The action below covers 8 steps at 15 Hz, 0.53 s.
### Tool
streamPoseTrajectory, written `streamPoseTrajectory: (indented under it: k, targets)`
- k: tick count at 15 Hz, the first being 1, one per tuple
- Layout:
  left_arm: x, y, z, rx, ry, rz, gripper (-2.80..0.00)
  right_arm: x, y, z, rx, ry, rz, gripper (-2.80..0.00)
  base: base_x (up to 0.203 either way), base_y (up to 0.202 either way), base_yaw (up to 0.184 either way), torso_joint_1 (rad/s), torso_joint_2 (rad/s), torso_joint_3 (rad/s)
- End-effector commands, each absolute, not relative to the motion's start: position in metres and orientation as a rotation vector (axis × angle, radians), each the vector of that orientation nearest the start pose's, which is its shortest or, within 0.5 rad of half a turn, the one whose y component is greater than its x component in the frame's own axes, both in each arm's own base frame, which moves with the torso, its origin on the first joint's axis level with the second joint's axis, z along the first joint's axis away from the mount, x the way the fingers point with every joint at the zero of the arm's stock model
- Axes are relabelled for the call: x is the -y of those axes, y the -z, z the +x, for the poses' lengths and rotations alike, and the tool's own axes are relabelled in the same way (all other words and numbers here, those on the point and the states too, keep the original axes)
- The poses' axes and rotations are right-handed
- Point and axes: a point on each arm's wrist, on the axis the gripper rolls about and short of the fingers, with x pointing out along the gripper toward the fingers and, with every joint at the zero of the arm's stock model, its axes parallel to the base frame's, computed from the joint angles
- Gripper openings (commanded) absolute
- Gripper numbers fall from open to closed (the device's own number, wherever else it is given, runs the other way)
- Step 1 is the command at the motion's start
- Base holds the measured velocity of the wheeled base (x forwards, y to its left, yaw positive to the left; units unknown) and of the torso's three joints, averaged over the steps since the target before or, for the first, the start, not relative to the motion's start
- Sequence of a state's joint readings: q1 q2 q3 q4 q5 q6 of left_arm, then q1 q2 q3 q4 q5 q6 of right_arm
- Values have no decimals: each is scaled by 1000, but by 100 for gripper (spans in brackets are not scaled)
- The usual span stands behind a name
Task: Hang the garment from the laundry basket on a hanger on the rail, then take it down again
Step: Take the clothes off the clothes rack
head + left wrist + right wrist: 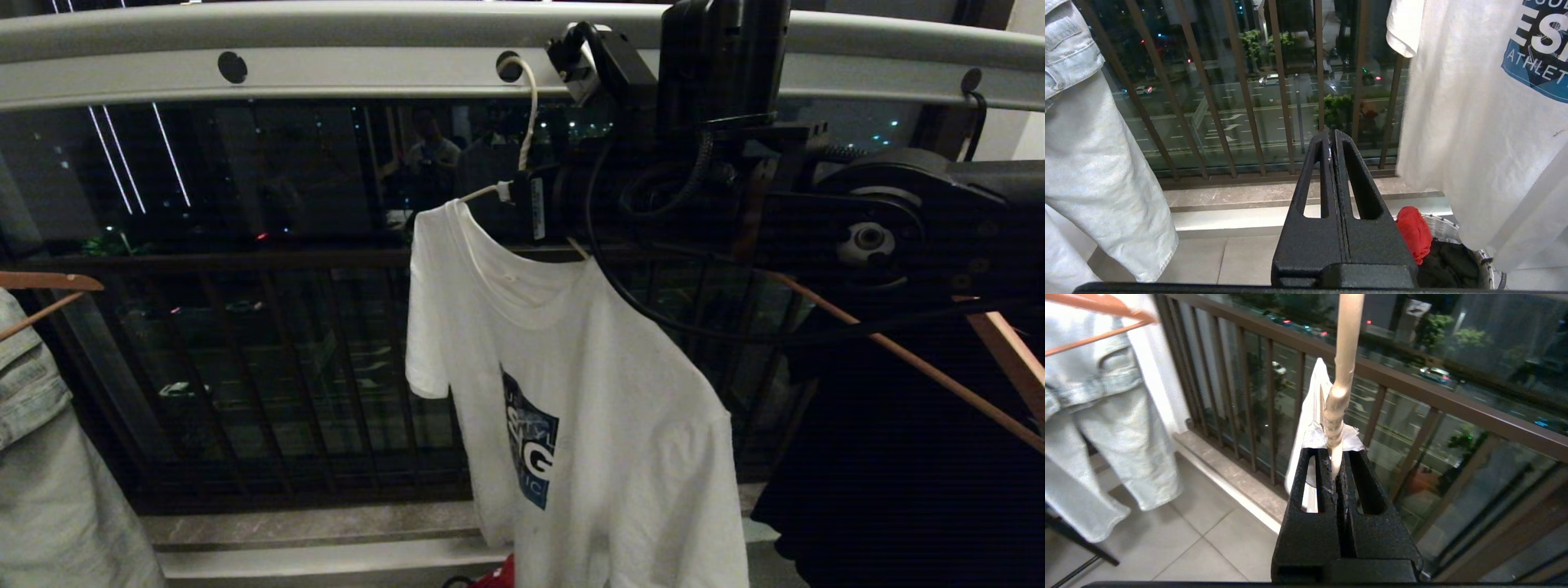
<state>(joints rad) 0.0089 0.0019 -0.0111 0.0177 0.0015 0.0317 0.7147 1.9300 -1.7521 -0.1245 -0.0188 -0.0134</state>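
Head view: rail (367, 73) runs left to right along the top, its long axis level, dark holes in a row. Garment (588, 408) hangs below it mid-scene, long axis vertical, collar up, hem down over the laundry basket (1447, 228). Hanger (529, 122) hooks into a rail hole, neck pointing up. Right gripper (1336, 473) is clamped on the hanger's twisted neck at the collar. Left gripper (1333, 143) sits low and near, fingers pressed together on nothing.
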Motion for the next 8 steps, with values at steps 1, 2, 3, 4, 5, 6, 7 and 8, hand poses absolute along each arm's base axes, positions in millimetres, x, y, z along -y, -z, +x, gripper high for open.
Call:
streamPoseTrajectory:
  k: [1,2,3,4,5,6,7,8]
  targets:
    - [0,-77,-24,-9,-11,32,-280,-255,-322,294,-40,-692,-31,-280,0,0,0,0,0,0]
    - [0,-77,-24,-9,-11,32,-280,-255,-320,292,-47,-693,-33,-280,0,0,0,0,0,0]
    - [0,-77,-24,-9,-11,32,-280,-254,-318,291,-55,-694,-37,-280,0,0,0,0,0,0]
    - [0,-77,-24,-9,-11,32,-280,-254,-318,289,-58,-697,-38,-280,0,0,0,0,0,0]
    - [0,-77,-24,-9,-11,32,-280,-253,-320,287,-53,-697,-36,-280,0,0,0,0,0,0]
    - [0,-77,-24,-7,-11,32,-280,-252,-322,285,-48,-698,-34,-280,0,0,0,0,0,0]
    - [0,-77,-24,-9,-11,32,-280,-253,-324,283,-45,-703,-33,-280,0,0,0,0,0,0]
    - [0,-77,-24,-9,-11,32,-280,-253,-326,280,-38,-707,-32,-280,0,0,0,0,0,0]
